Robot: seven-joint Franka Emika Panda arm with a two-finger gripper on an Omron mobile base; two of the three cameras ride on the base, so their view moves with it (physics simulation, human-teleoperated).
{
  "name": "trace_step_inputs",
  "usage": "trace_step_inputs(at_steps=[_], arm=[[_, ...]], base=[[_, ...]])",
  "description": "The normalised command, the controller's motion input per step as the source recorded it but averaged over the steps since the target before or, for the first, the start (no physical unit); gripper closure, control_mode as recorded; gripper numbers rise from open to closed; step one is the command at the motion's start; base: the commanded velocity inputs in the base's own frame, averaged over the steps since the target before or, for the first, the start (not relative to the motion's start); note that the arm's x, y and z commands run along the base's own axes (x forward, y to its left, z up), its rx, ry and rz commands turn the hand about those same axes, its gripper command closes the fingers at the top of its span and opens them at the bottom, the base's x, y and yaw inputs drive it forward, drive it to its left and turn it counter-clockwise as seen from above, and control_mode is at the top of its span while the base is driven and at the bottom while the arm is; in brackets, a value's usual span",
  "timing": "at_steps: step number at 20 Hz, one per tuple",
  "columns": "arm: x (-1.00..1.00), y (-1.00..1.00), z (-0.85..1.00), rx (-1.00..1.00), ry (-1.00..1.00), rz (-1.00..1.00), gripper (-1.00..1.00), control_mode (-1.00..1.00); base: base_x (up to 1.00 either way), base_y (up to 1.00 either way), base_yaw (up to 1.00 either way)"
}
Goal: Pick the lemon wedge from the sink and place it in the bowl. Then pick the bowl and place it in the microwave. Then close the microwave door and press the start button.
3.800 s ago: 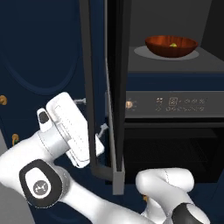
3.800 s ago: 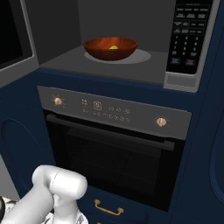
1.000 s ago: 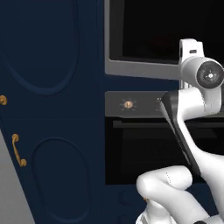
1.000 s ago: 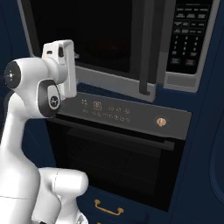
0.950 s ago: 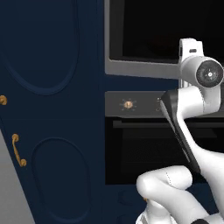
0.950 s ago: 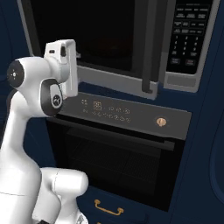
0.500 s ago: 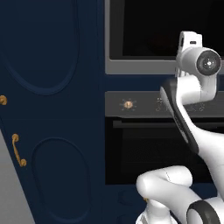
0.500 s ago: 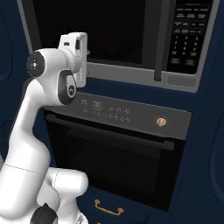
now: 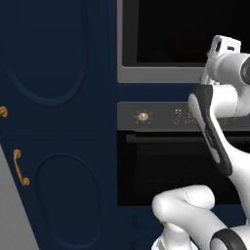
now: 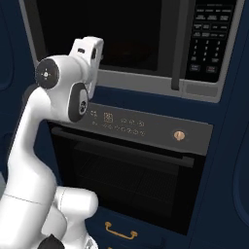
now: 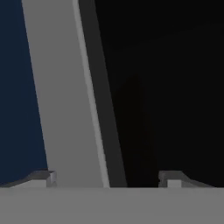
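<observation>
The door (image 10: 112,39) is shut on the microwave (image 10: 204,44). The gripper (image 11: 107,178) faces its grey frame, fingers (image 11: 41,177) spread, grasping nothing

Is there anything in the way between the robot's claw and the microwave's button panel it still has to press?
Nothing visible blocks it. The microwave door is shut, and the gripper, jaws spread, faces its grey lower frame. The button panel lies off to the right, past the door handle, with open air in front.
</observation>
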Motion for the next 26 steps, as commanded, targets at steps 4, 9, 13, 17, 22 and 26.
trace_step_inputs(at_steps=[4,9,13,17,22,26], arm=[[-1.0,-0.68,0.09,0.3,-0.05,0.07,-1.0,-1.0],[-1.0,-0.98,0.0,0.26,-0.05,0.0,-1.0,-1.0],[-1.0,-1.0,0.0,0.2,-0.07,0.0,-1.0,-1.0],[-0.49,-1.0,0.0,0.19,-0.03,0.05,-1.0,-1.0],[0.25,-0.78,-0.02,0.19,-0.01,0.19,-1.0,-1.0],[0.66,-0.13,-0.07,0.17,-0.11,0.31,-1.0,-1.0]], base=[[0.0,0.0,0.0],[0.0,0.0,0.0],[0.0,0.0,0.0],[0.0,0.0,0.0],[0.0,0.0,0.0],[0.0,0.0,0.0]])
